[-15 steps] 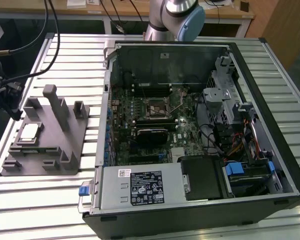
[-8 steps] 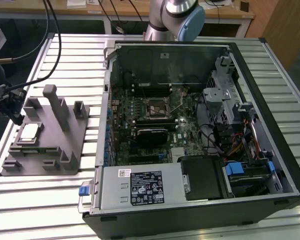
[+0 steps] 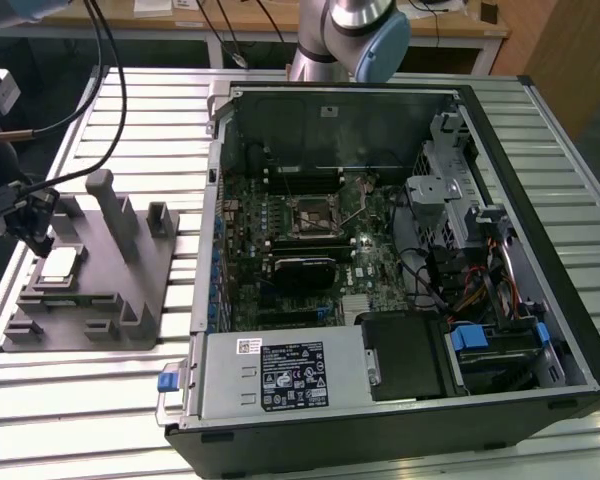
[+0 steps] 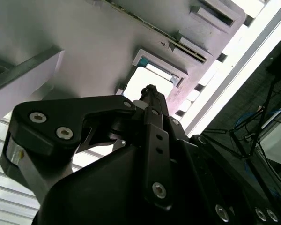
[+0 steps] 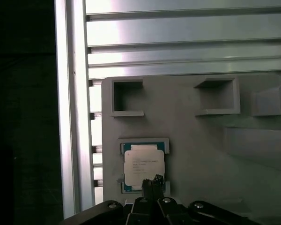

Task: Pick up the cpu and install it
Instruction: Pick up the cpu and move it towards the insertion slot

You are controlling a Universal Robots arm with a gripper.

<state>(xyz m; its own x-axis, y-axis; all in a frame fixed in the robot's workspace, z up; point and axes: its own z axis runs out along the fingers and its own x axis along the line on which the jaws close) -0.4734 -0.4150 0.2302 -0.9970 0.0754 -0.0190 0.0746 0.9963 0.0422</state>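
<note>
the worktop (image 3: 130,110) carries the open computer case (image 3: 540,200) and, beside it, the grey fixture (image 3: 110,290). the hand (image 5: 155,179) hangs just above the fixture's recessed pocket, its fingers drawn together and gripping nothing. the cpu (image 5: 144,164) lies flat in that pocket, metal lid up. i judge the pocket keeps it square for pickup. the tips sit over one edge of the cpu.
</note>
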